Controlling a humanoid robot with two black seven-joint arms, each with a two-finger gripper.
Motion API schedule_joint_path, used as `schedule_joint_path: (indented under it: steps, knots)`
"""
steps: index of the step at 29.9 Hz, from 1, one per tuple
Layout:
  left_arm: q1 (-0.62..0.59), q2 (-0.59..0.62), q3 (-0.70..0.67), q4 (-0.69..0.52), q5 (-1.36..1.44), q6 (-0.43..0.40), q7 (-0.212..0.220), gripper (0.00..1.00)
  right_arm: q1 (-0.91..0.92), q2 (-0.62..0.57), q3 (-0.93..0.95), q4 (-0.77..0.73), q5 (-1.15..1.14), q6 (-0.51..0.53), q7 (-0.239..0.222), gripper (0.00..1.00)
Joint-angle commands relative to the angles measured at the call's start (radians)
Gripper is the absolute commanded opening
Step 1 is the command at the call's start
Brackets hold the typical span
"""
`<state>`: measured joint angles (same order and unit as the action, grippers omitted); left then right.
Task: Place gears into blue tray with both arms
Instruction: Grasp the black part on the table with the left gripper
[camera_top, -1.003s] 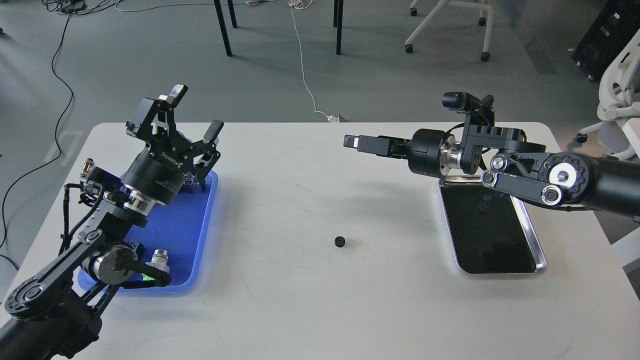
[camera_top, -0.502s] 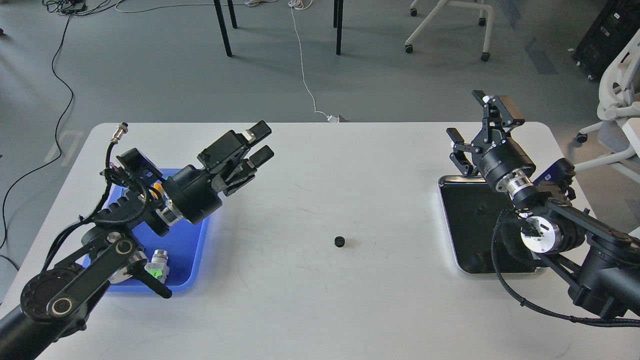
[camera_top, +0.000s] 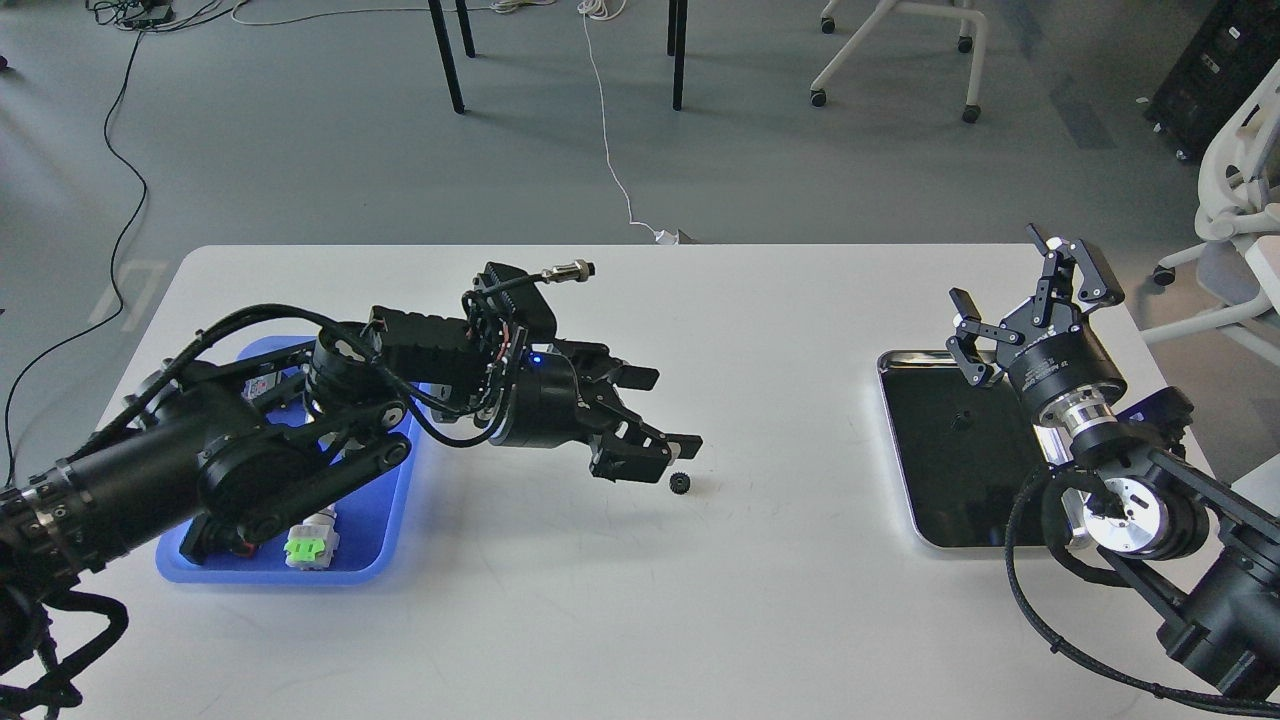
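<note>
A small black gear (camera_top: 679, 483) lies on the white table near its middle. My left gripper (camera_top: 668, 412) reaches out over the table with its fingers spread open, just left of and above the gear, holding nothing. The blue tray (camera_top: 380, 520) sits at the left, largely covered by my left arm. A second small gear (camera_top: 961, 421) rests in the black-bottomed tray. My right gripper (camera_top: 1030, 295) is raised at the far right above that tray's back edge, open and empty.
A black-bottomed tray with a silver rim (camera_top: 1078, 537) lies at the right. In the blue tray a push-button switch with a green cap (camera_top: 310, 547) lies near the front. Chairs and cables stand on the floor beyond the table.
My left arm has swung right and down from above the blue tray to beside the gear at the table's middle. The right gripper has shifted further right and slightly toward the front.
</note>
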<state>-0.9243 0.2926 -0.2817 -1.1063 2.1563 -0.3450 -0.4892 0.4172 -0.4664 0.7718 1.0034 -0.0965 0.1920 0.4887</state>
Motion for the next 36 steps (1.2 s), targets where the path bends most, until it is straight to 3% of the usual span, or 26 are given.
schedule_joint_path:
  steps: [1, 11, 17, 27, 36]
  knots:
    - [-0.031, -0.07, 0.065, 0.092, 0.025, 0.006, 0.0, 0.98, -0.006, -0.001, 0.007, 0.0, 0.0, 0.001, 0.0, 0.97]
    - [-0.028, -0.142, 0.171, 0.195, 0.025, 0.083, 0.0, 0.94, -0.012, -0.001, 0.007, -0.002, 0.0, 0.001, 0.0, 0.97]
    - [-0.021, -0.158, 0.185, 0.224, 0.025, 0.087, 0.0, 0.87, -0.014, -0.009, 0.009, -0.002, 0.0, 0.001, 0.0, 0.97]
    - [-0.019, -0.219, 0.187, 0.278, 0.025, 0.09, 0.0, 0.84, -0.021, -0.012, 0.009, 0.0, 0.0, 0.001, 0.0, 0.97]
    - [-0.012, -0.216, 0.196, 0.306, 0.025, 0.103, 0.0, 0.64, -0.028, -0.02, 0.007, 0.001, 0.0, 0.001, 0.0, 0.97]
